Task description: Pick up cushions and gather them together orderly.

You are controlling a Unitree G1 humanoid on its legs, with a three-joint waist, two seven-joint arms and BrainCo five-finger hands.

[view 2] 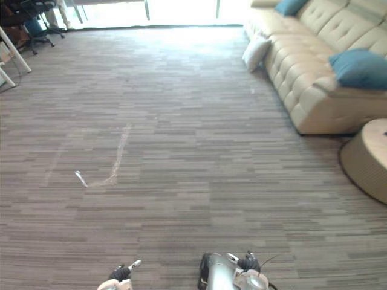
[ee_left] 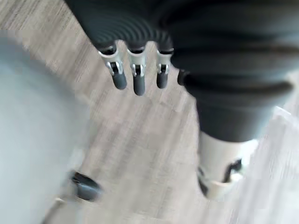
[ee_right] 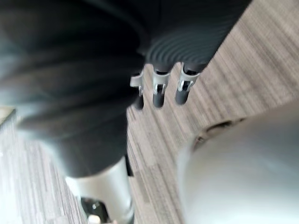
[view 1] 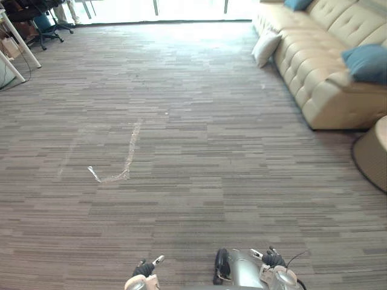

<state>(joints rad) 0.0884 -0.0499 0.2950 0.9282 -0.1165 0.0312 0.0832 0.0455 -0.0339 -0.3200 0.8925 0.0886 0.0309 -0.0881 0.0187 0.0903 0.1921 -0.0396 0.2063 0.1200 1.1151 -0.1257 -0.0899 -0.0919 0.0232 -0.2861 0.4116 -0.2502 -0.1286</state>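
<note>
Three cushions, all at the sofa (view 1: 317, 84). The near blue cushion (view 1: 367, 62) and the far blue cushion (view 1: 298, 4) lie plump on its seat. The white cushion (view 1: 266, 48) stands on the floor (view 1: 181, 121), leaning against it. The left hand (ee_left: 138, 79) and right hand (ee_right: 159, 91) hang relaxed and empty.

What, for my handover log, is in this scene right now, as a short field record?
on sofa: near blue cushion, far blue cushion
on floor: white cushion, leaning on the sofa
left hand: open, empty
right hand: open, empty
also: round stool by the sofa's near end
</note>
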